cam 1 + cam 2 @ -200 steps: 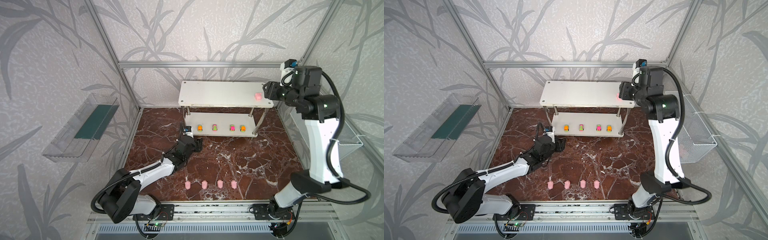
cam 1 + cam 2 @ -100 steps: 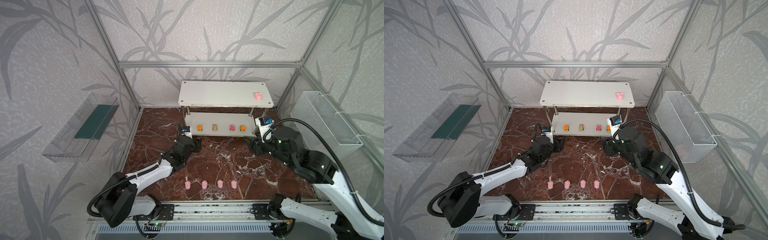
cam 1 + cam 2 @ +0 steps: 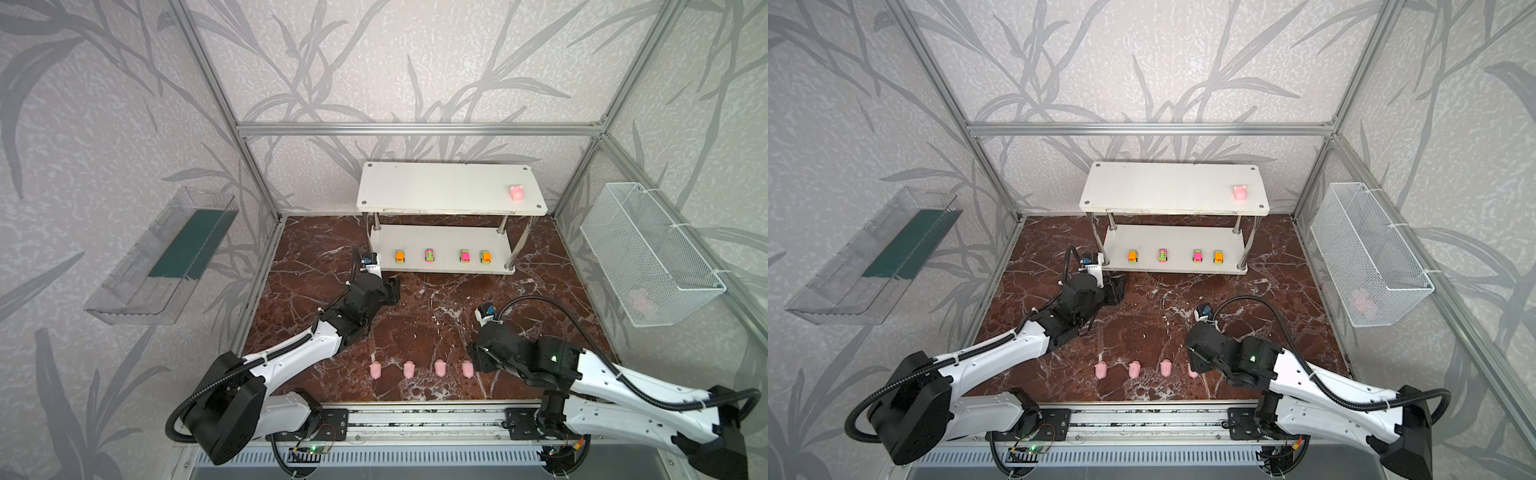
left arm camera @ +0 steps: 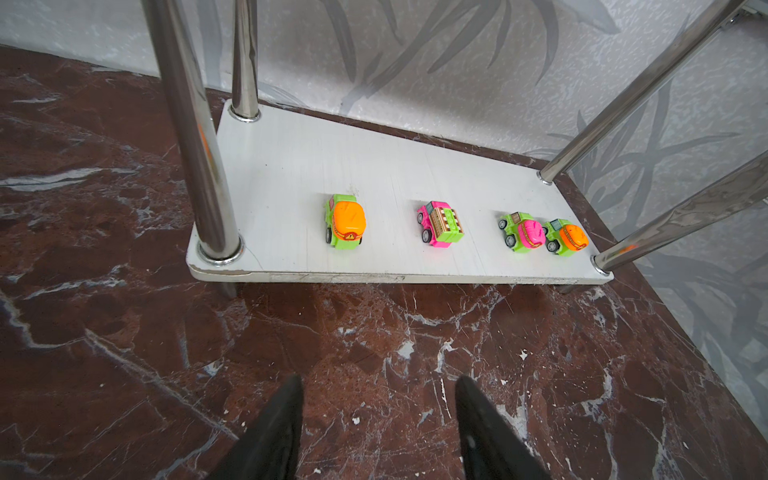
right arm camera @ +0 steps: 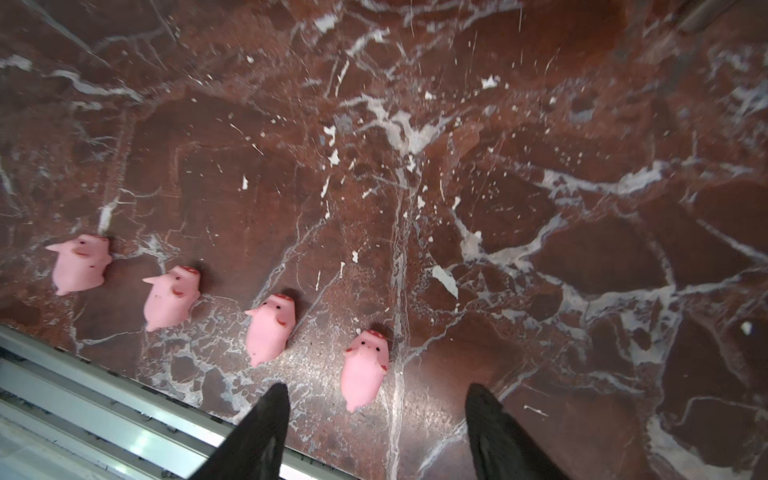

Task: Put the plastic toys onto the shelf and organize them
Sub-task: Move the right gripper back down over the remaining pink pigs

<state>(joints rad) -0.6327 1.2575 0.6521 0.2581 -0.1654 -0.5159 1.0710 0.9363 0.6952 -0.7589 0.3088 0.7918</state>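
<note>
At the front edge of the desk (image 3: pixel 436 299), 4 pink pigs (image 3: pixel 409 369) sit in a row, well apart from the shelf (image 3: pixel 436 187); a 5th pig (image 3: pixel 517 192) stands on the top tier near its right end, and 4 toy cars (image 4: pixel 441 224) line the lower tier. The right fingers (image 5: pixel 262 428) are spread and empty, poised over the rightmost pig (image 5: pixel 365 370), which shows between them in the right wrist view but is not yet touched. The left fingers (image 4: pixel 274 424) are likewise parted and hold nothing, well above the desk just before the shelf's left front post (image 4: pixel 195 137). The step in hand appears to be picking up this pig. To do it well, centre your fingers across the pig's flanks rather than snout and tail, descend straight until the tips nearly meet the desk, and close gently, since the figure looks rounded and may slip out. Keep clear of the neighbouring pig (image 5: pixel 270 328) so the row is not disturbed. For tidy order, you would best set it on the top tier beside the 5th pig.
</note>
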